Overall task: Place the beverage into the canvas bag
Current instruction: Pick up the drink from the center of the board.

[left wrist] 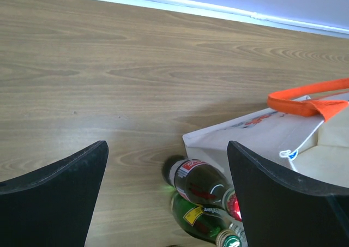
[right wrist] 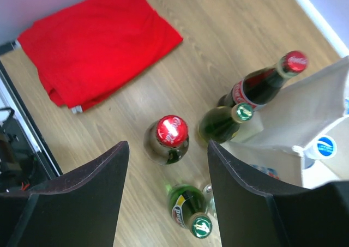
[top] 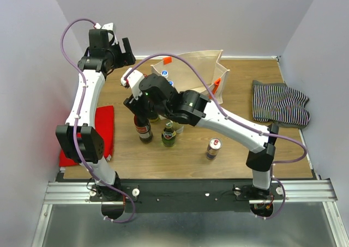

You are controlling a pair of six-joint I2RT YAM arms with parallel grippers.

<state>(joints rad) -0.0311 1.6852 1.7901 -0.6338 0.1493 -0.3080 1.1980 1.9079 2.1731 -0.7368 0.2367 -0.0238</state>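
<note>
So, status: right pincer (right wrist: pixel 167 146) is partly open and holding nothing. It hangs straight over the bottle (right wrist: pixel 172 132), the red-capped cola standing off the bag's (right wrist: pixel 305 110) near-left corner, on the side toward my bases. The cap sits in the gap between my fingers (right wrist: pixel 82 203) with daylight on both sides, so no contact that I can see. Long axis is vertical, cap pointing up at my wrist. I read the next move as a plain straight drop onto the neck, then close; no wrist turn needed, as far as I can judge. The bag's mouth is open and faces up, so after the grab it's lift, carry over that near-left corner and lower in. Watch-outs: a green bottle (right wrist: pixel 191 217) stands just beside the target, also in front of the bag. A second cola (right wrist: pixel 262 86) and another green one (right wrist: pixel 221 124) crowd right against the bag's corner. A sloppy descent or carry could clip any of them. Left pincer (left wrist: pixel 167 149) is fully apart and also empty, up off the bag's far-left corner and farther from the bottle, so this looks like the right arm's job. Bottle not yet in the bag.
</note>
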